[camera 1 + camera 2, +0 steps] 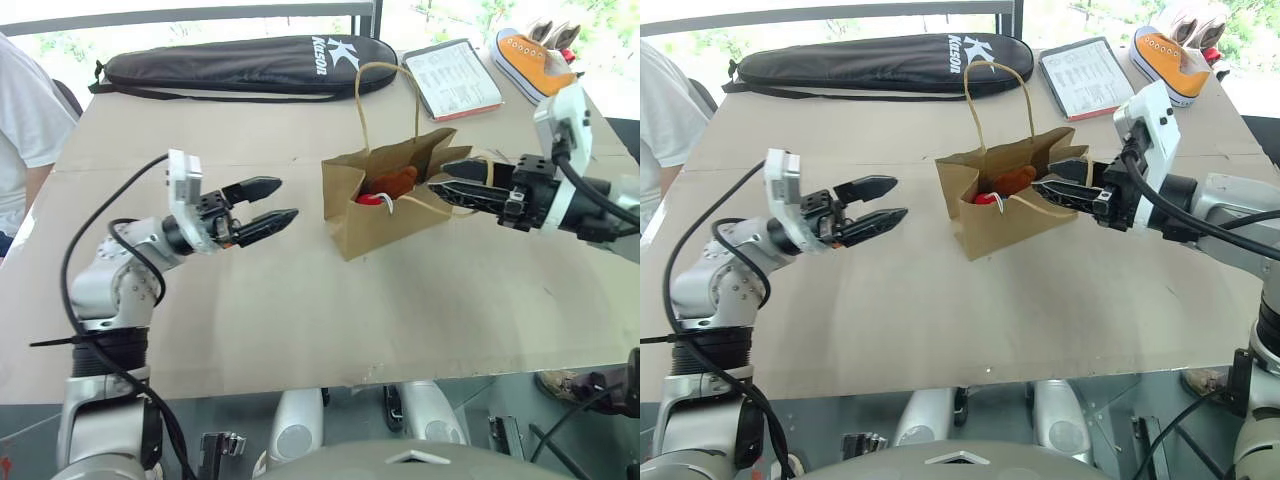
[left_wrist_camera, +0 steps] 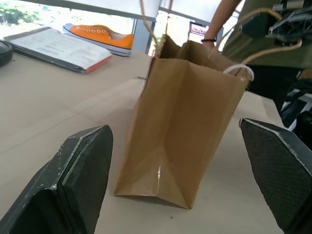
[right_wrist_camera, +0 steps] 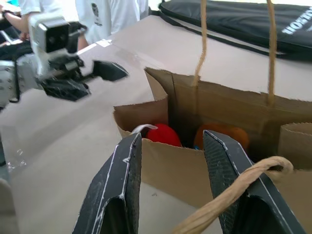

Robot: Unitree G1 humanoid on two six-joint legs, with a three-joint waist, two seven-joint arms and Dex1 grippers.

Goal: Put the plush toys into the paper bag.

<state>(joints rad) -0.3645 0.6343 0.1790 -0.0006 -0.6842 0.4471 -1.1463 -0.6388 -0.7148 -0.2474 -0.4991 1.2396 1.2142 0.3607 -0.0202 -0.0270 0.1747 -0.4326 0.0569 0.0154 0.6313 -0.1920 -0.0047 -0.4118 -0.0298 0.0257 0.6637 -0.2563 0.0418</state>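
Observation:
The paper bag (image 1: 385, 228) stands upright and open-mouthed in the middle of the table. Inside it lie the two plush toys: the red one with a white loop (image 3: 163, 134) and the brown one (image 3: 222, 136) beside it. My left gripper (image 1: 285, 198) hovers open to the left of the bag, pointing at its side wall (image 2: 185, 122), with nothing between its fingers. My right gripper (image 1: 437, 176) is at the bag's right rim with its jaws apart over the mouth. One twisted paper handle (image 3: 253, 178) lies across one of its fingers; the other handle (image 1: 385, 75) stands upright.
A long black racket case (image 1: 240, 62) lies along the table's far side. A booklet (image 1: 450, 78) and an orange sneaker (image 1: 535, 60) sit at the far right. A person in a white shirt (image 1: 25, 110) is at the table's left edge.

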